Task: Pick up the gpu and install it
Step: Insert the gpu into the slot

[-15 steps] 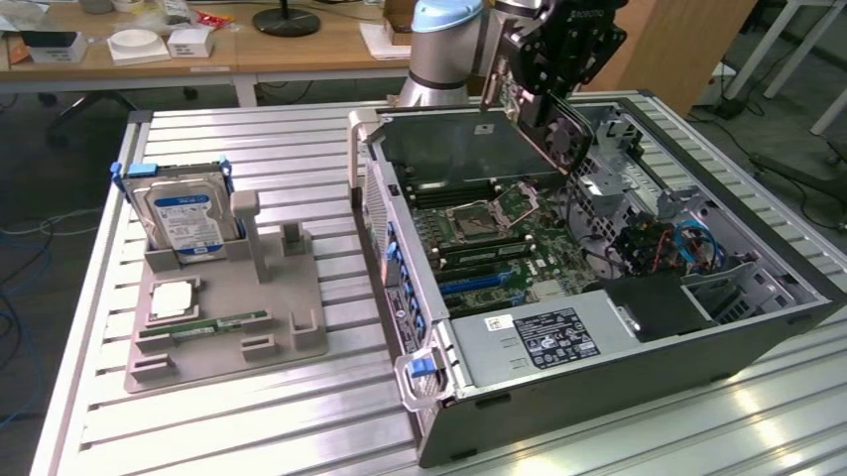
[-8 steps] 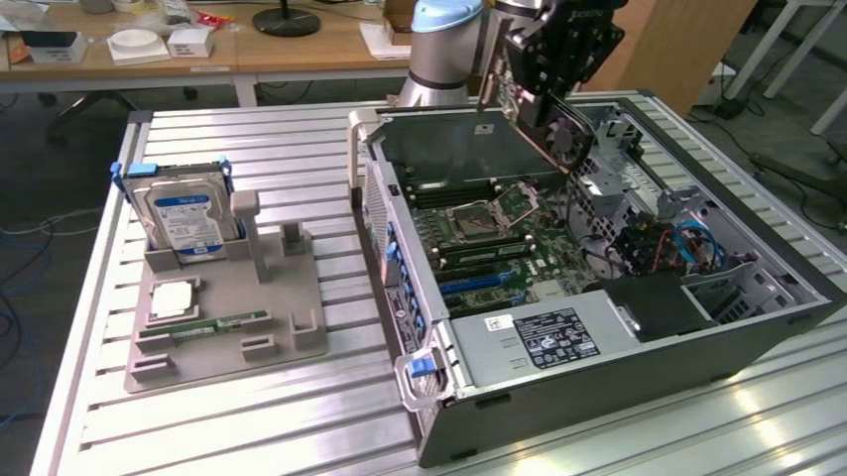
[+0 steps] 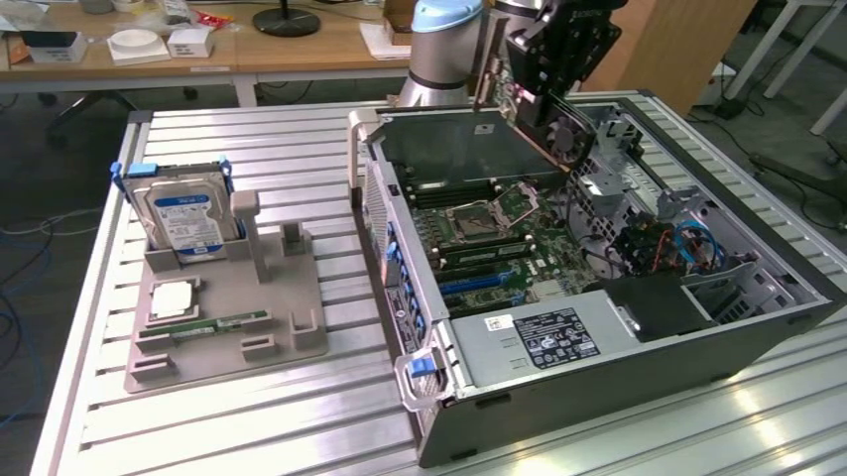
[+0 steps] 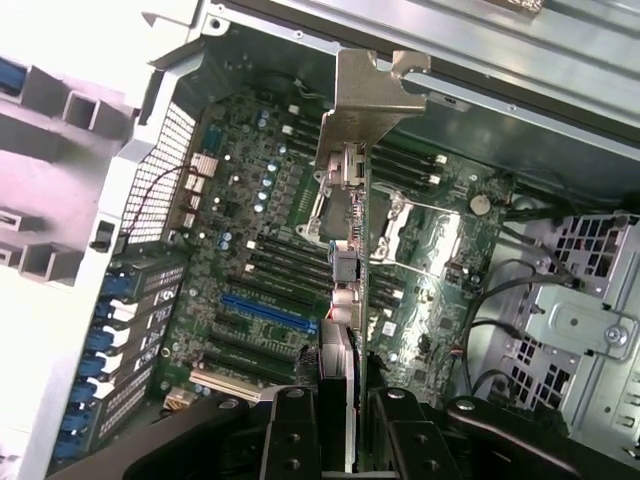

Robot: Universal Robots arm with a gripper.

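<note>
1. Gripper state. My gripper [image 3: 549,79] was closed to a narrow gap on the gpu [image 3: 549,129], with the card clamped between the jaws.

2. Card position. The gpu hung directly below the gripper, tilted, above the far end of the open computer case [image 3: 596,367]. It was clear of the motherboard [image 3: 510,233].

3. Exterior view. This view showed the card's dark broad face. On the exterior view's left, well apart from the case, a grey fixture [image 3: 298,337] on the table [image 3: 265,436] held an upright hard drive [image 3: 185,218] and a memory stick [image 3: 218,324].

4. Wrist view. This view showed the gpu [image 4: 340,290] edge-on, running away from my fingers [image 4: 290,440] to its metal end bracket [image 4: 365,100]. Beneath it lay the motherboard [image 4: 440,250], with a blue slot [image 4: 265,310] beside the card's line.
</note>
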